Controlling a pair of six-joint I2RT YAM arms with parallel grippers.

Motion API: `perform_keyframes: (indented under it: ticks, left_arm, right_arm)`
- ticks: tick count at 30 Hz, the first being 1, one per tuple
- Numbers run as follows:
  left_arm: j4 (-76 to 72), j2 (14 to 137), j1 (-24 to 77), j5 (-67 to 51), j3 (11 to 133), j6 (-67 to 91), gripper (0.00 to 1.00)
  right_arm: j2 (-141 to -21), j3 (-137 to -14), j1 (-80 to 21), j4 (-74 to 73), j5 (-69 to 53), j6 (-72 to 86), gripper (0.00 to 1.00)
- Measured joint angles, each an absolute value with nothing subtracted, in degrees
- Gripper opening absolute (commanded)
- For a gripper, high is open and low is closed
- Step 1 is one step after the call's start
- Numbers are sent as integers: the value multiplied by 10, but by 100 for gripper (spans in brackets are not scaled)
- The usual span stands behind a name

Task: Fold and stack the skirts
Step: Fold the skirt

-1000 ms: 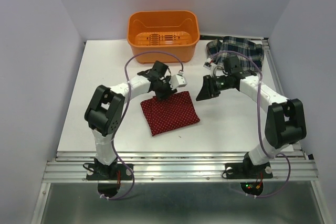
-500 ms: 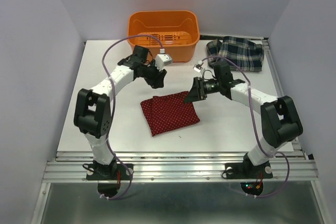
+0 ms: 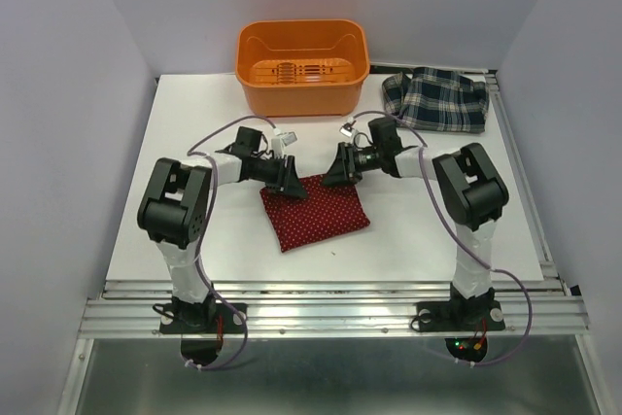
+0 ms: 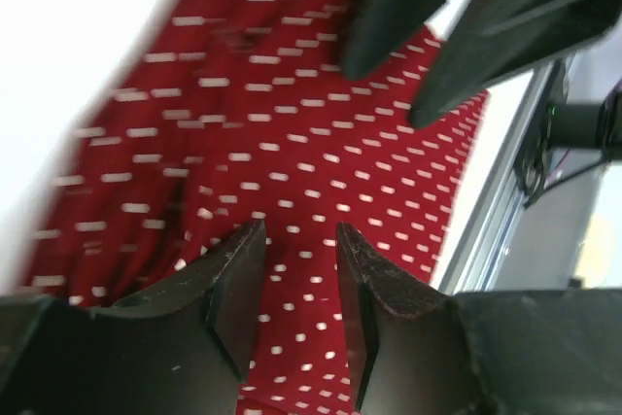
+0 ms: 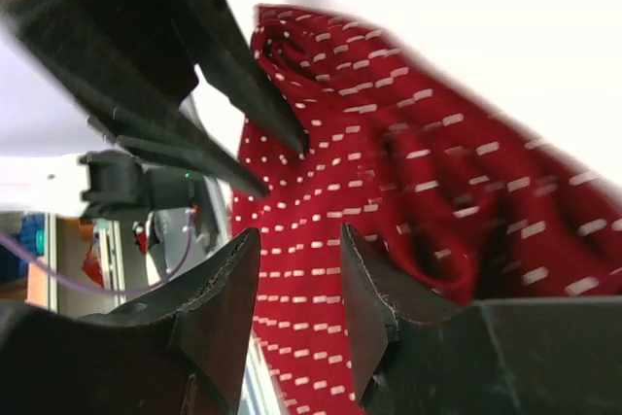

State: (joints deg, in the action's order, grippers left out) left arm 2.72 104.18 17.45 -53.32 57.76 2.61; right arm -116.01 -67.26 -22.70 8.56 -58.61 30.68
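The dark red dotted skirt (image 3: 316, 213) lies folded in a rough square at the table's middle. My left gripper (image 3: 291, 183) is low at its far left corner, jaws open, with red cloth (image 4: 292, 123) right under the fingertips. My right gripper (image 3: 333, 171) is low at the skirt's far right corner, jaws open over the red cloth (image 5: 389, 172). Neither grips the cloth. Each wrist view shows the other gripper's fingers (image 4: 428, 17) (image 5: 194, 55) close opposite. The plaid skirt (image 3: 435, 100) lies crumpled at the far right corner of the table.
An orange plastic bin (image 3: 301, 65) stands at the back centre, just beyond both grippers. The white table (image 3: 194, 230) has raised walls on the left and right. The metal rail with the arm bases runs along the near edge.
My left gripper shifted a little to the red skirt's far left corner. My right gripper moved left and lower to the far right corner. The skirts have not moved.
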Motion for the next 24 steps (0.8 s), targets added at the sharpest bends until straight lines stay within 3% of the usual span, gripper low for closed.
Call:
perform_keyframes:
  ticks: [8,12,19,24]
  left_arm:
    - [4,1180,87,-635,658,64,45]
    - [42,1211,81,-653,714,26,47]
    - [111,1140,81,-626,691,-50,50]
    - [124,996,78,-633,628,-48,51]
  right_arm:
    - [-1246,-720,-227,98,-561,307,44]
    - [-1249,-742,-228,93,-558,306,52]
    - [-1191,-777,-229,49,-543,322,63]
    - [-1070,-697,-239,82,-550,377,69]
